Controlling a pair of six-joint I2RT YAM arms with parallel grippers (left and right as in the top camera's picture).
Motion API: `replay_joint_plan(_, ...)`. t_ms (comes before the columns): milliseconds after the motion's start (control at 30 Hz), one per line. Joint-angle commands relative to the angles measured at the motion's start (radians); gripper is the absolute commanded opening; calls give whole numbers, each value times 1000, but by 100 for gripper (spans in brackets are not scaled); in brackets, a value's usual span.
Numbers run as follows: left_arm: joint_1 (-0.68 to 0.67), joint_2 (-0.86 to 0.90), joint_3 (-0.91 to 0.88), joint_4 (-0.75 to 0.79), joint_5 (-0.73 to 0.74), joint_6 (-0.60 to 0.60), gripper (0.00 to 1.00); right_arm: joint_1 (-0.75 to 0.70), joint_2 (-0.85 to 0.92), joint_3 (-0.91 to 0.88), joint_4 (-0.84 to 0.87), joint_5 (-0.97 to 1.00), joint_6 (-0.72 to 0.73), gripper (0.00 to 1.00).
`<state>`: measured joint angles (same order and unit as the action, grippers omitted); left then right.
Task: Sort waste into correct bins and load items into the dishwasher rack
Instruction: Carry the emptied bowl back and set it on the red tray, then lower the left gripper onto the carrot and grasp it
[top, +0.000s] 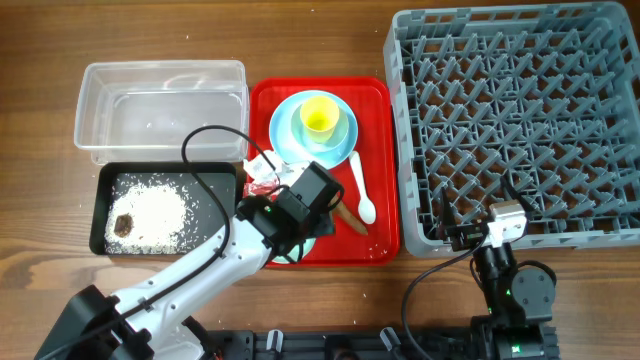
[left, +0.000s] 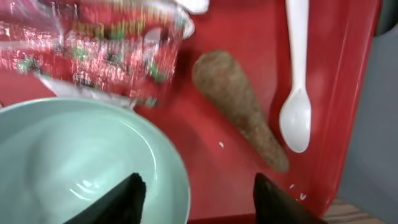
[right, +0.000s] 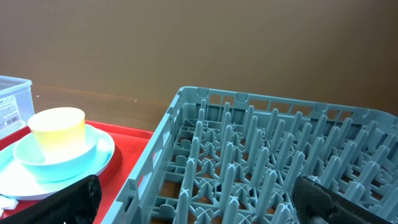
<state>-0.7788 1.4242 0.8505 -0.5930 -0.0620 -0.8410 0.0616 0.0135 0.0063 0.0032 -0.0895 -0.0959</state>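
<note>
My left gripper (left: 199, 200) is open low over the red tray (left: 217, 158), one finger above the pale green bowl (left: 74, 149) and one outside its rim. The red-and-white wrapper (left: 93, 50) lies behind the bowl. The brown sausage piece (left: 239, 106) and the white spoon (left: 296, 93) lie to its right. From above, the left gripper (top: 302, 212) covers most of the bowl (top: 298, 250). The yellow cup (top: 318, 117) sits in the small blue bowl (top: 340, 130) on the blue plate (top: 285, 135). My right gripper (right: 199, 205) is open and empty at the grey rack's (top: 520, 120) front edge.
The clear tub (top: 160, 105) stands at the back left. The black tub (top: 215, 180) in front of it holds rice-like crumbs (top: 155, 212) and a brown bit (top: 124, 223). The rack's pegs (right: 267, 162) fill the right wrist view, with the cup (right: 57, 130) at left.
</note>
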Motion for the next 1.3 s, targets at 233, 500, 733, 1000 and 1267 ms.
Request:
replay_joint_plan(233, -29, -30, 102, 57, -42, -202, 28, -3, -11, -1, 3, -13, -9, 100)
replay_joint_plan(500, -152, 88, 102, 137, -203, -373, 4, -3, -11, -1, 3, -13, -9, 100)
replay_joint_plan(733, -164, 263, 102, 224, -219, -374, 20, -3, -11, -1, 3, -13, -9, 100)
replay_joint_plan(1000, -164, 298, 102, 220, -215, -376, 31, -3, -11, -1, 3, -13, -9, 100)
replay_joint_plan(1267, -161, 301, 101, 220, -220, -376, 32, -3, -11, -1, 3, -13, -9, 100)
